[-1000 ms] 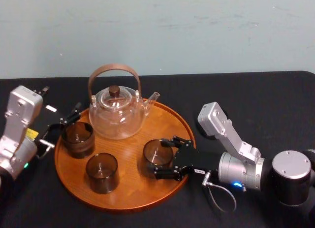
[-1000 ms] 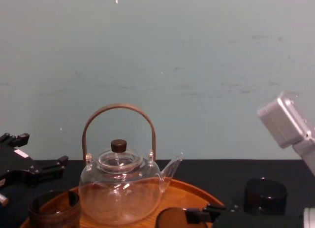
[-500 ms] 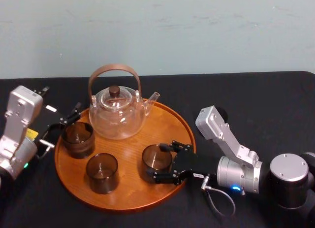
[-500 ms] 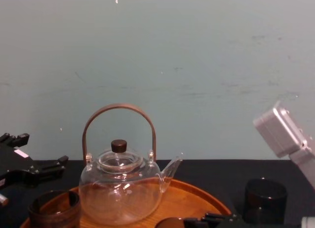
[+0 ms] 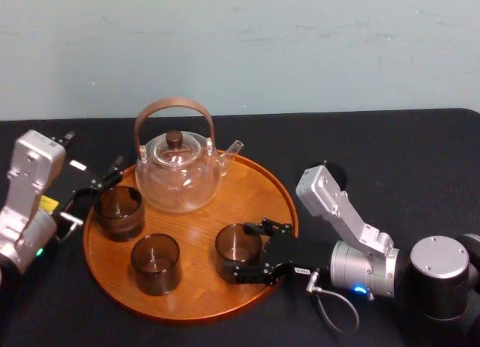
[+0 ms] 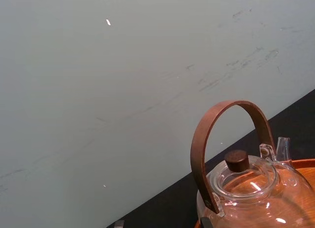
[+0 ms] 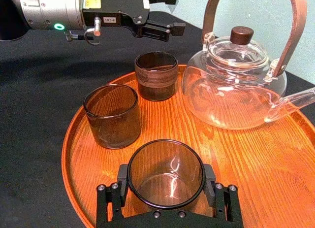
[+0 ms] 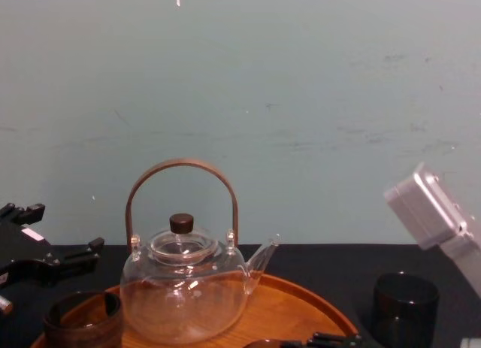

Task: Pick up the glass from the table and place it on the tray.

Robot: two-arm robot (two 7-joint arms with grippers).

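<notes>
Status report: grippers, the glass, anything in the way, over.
Right gripper shut on the glass, low over the tray, front right. Left gripper open, idle at tray's left edge. Teapot, two other glasses stand apart.

Glass teapot (image 6: 248,191) on orange tray (image 6: 308,163)

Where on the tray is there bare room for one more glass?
Bare wood lies on the right side of the tray, between the teapot and the glass in the right gripper. The left side is crowded: two glasses beside the left gripper.
</notes>
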